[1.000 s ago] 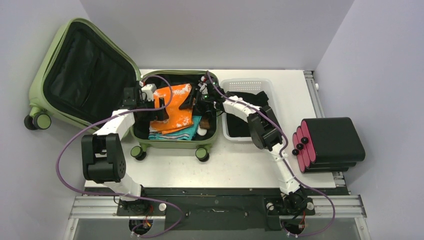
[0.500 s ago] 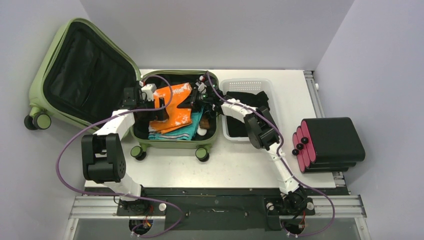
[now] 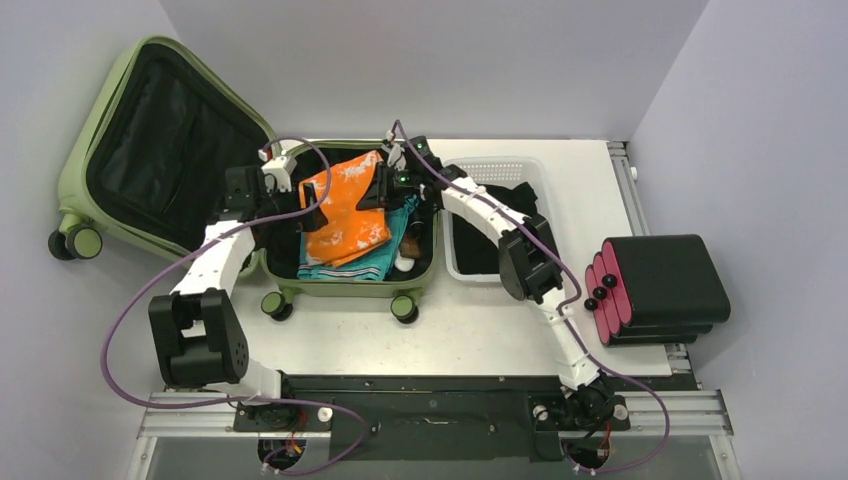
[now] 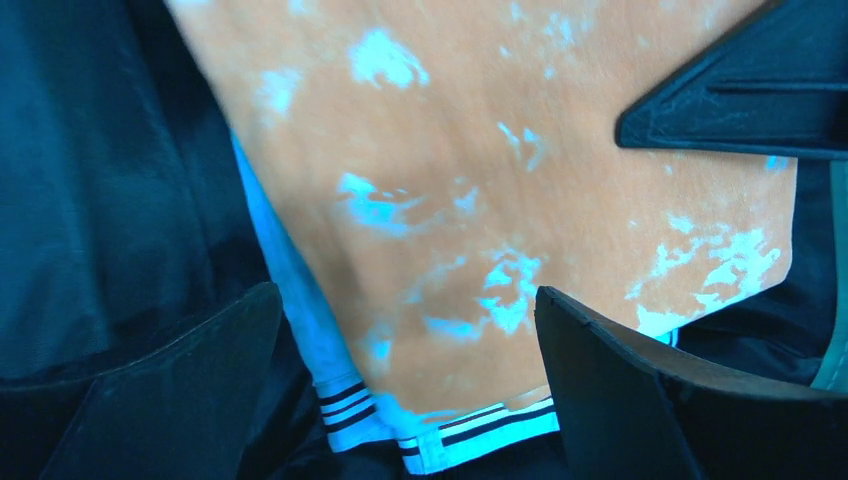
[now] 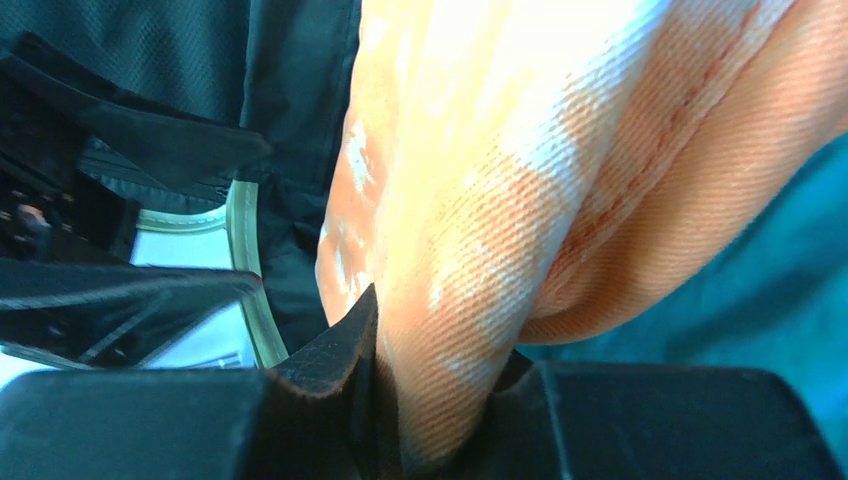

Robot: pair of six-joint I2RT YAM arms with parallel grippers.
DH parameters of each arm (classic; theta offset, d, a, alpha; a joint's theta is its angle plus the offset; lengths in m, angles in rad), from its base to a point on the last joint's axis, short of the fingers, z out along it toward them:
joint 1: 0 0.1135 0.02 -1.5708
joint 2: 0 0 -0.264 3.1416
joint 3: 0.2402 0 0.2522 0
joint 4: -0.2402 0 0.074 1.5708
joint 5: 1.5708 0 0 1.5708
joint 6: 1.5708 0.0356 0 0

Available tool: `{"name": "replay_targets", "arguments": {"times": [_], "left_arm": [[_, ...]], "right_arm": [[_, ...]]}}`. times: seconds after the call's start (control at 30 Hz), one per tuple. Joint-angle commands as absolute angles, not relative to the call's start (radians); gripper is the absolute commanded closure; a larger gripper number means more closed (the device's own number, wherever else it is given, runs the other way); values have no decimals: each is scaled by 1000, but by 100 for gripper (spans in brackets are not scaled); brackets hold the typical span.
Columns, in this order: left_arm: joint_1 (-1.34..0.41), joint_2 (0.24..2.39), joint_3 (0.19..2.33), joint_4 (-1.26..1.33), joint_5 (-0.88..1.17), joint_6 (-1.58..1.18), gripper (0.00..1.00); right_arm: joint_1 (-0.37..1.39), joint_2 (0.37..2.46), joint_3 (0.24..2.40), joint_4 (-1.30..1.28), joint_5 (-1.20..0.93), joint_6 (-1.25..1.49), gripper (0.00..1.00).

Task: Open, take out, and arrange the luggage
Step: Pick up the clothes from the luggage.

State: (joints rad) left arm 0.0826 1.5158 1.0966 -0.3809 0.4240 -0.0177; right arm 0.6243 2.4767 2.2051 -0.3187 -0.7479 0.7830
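The large olive-green hard-shell suitcase lies open on the table, lid thrown left and the base full of clothes. The left gripper hangs over the left side of an orange, white-blotched cloth garment with jaws wide apart, holding nothing. The right gripper is clamped on the garment's right edge. This looks like the taking-out step. Next, the garment likely needs lifting clear of the suitcase wall toward the white mesh plastic basket just beside it.
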Motion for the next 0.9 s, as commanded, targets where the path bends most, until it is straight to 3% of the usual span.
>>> {"name": "replay_targets", "arguments": {"times": [0.0, 0.23, 0.53, 0.73, 0.87], "left_arm": [[111, 1436, 1179, -399, 455, -5, 4], [118, 1423, 1154, -355, 471, -7, 4], [88, 1611, 1087, -70, 654, -228, 4], [49, 1756, 1042, 441, 873, -526, 4], [19, 1945, 1069, 882, 950, -880, 4]], "right_arm": [[596, 2304, 2283, -363, -696, 640, 100], [575, 2221, 2299, -414, -662, 590, 100], [513, 2116, 2287, -458, -651, 534, 100], [476, 2063, 2240, -527, -633, 455, 100], [442, 2031, 2186, -553, -580, 426, 100]]}}
